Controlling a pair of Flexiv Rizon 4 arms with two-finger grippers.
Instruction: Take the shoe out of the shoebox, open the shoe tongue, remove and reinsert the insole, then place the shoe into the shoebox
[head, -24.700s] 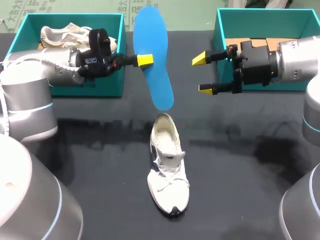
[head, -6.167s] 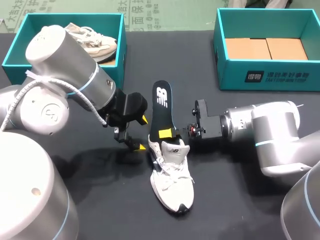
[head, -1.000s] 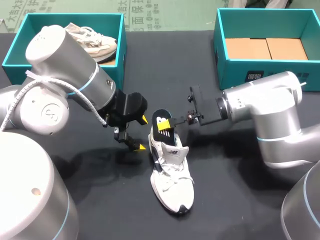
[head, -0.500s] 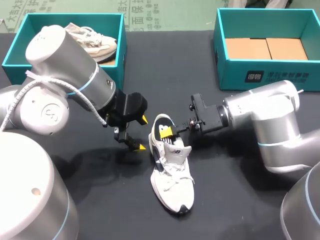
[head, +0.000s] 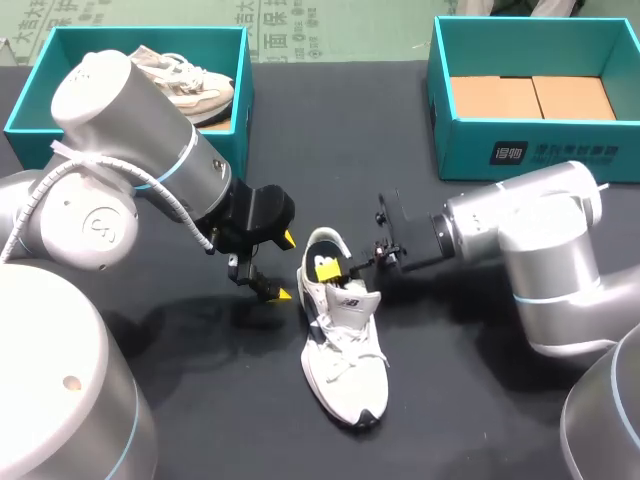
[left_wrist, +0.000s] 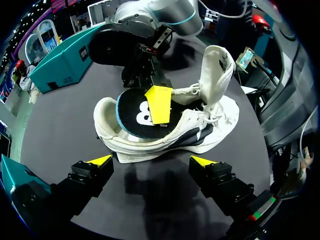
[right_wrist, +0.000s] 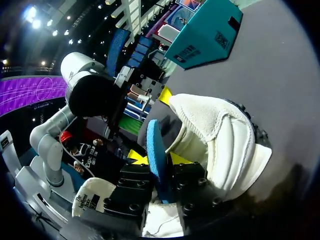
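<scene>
A white shoe (head: 342, 345) lies on the black table, toe toward me, its tongue folded up (left_wrist: 216, 65). The black-topped, blue-bottomed insole (head: 320, 268) lies mostly inside it, with the heel end still raised a little above the heel collar. My right gripper (head: 336, 266) comes in from the right and is shut on that heel end; the blue edge (right_wrist: 152, 145) runs between its fingers, and one yellow tip (left_wrist: 159, 102) rests on top of the insole (left_wrist: 135, 112). My left gripper (head: 285, 266) hangs open just left of the shoe's heel and touches nothing (left_wrist: 151, 161).
A teal shoebox (head: 140, 182) at the back left holds another pale shoe (head: 185, 75). A second teal shoebox (head: 530, 152) at the back right holds brown cardboard. My left arm's bulky links fill the table's left side.
My right gripper has pressed the insole's heel end down into the shoe; it now sticks up less. The left arm has come down and its gripper has opened; the shoe has stayed put.
</scene>
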